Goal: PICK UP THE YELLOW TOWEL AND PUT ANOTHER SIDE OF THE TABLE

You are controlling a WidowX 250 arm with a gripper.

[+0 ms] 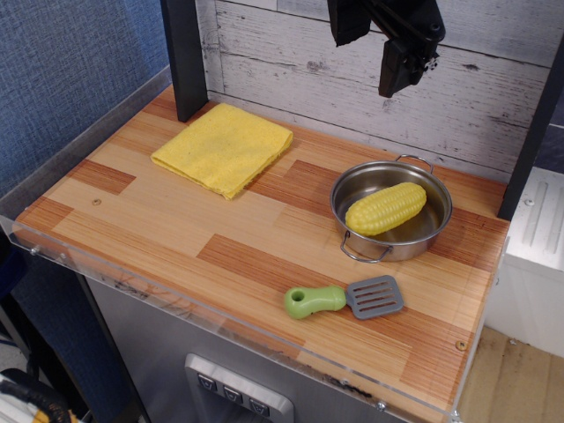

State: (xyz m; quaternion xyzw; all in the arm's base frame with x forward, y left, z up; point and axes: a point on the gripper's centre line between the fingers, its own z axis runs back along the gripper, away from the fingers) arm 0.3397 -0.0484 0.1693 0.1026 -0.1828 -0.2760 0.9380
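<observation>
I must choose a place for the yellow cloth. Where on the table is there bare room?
The wooden plank table is bare along its front-left, between the folded yellow towel and the clear plastic rim. The right side is crowded: a round steel pan holding a yellow corn cob, and a green-handled grey spatula.

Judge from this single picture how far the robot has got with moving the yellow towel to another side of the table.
Nothing looks done yet. The yellow towel lies flat and folded at the table's far left corner, untouched. The tool hangs high above the pan side, holding nothing; whether it is open is unclear. Reaching, gripping, lifting and placing all remain.
</observation>
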